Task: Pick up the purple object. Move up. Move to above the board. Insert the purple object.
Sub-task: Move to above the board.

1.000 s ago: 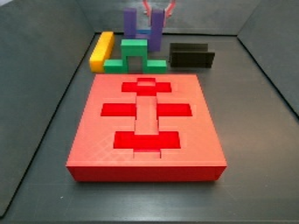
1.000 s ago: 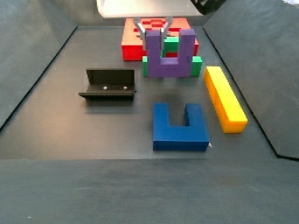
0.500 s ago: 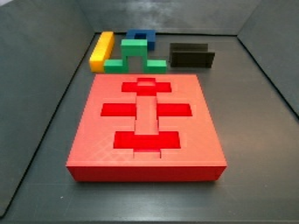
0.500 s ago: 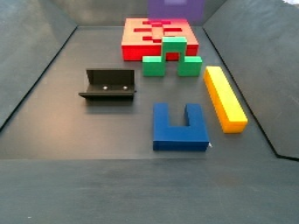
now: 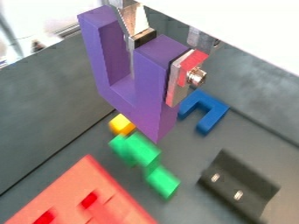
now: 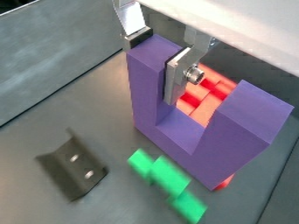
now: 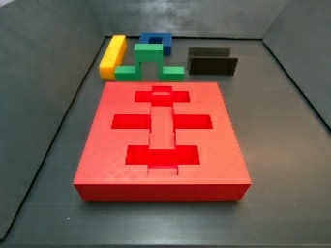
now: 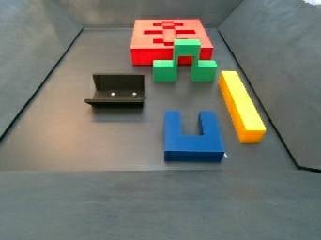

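Purple plastic fills both wrist views: the purple object [image 5: 138, 74], a U-shaped block, hangs clamped in the jaws of the gripper [image 6: 163, 66], whose silver fingers [image 5: 184, 77] press one prong from either side, prongs pointing up. Neither side view shows block or gripper, so both are judged to be raised above those frames. Below, the board [image 7: 162, 140] lies flat on the counter [image 8: 75, 141], its long axis running away from the other pieces. In a wrist view the block hangs over the green stepped block [image 5: 145, 162] beside the board's edge [image 5: 70, 197], so the carry goes across toward the red recesses. Around lie the yellow bar [image 8: 241, 105], the blue U-shaped block [image 8: 193, 136] and the fixture [image 8: 116, 92]; nothing stands on the board itself.
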